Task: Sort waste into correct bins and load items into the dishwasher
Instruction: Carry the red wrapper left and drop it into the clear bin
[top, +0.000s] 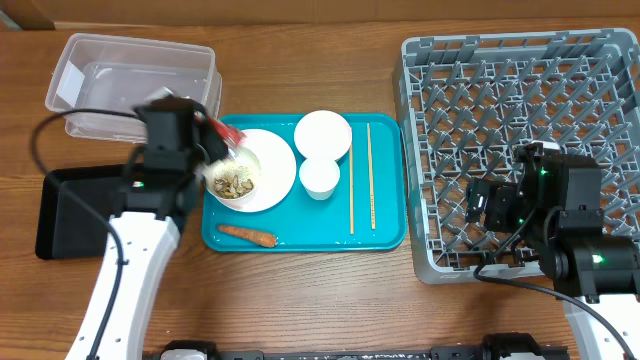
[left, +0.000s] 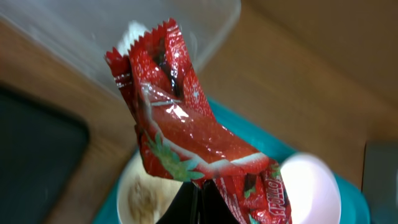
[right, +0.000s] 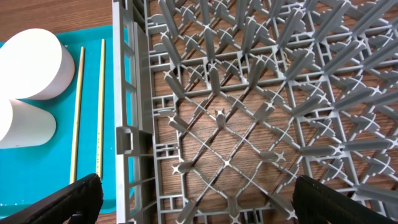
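The left fingers (left: 180, 211) pinch the red wrapper (left: 180, 124) above the plate (top: 283, 170), probably to carry it to the clear tub (top: 120, 80) just beyond. The right fingers (right: 68, 202) hang spread, empty, over the dish rack (right: 249, 93).

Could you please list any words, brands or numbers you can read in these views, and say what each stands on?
Nothing reads with certainty.
On the red foil wrapper: white lettering near its lower end, tilted, cut off, blurred; unreadable.
On the grey dish rack, teal tray, clear tub: no text visible.
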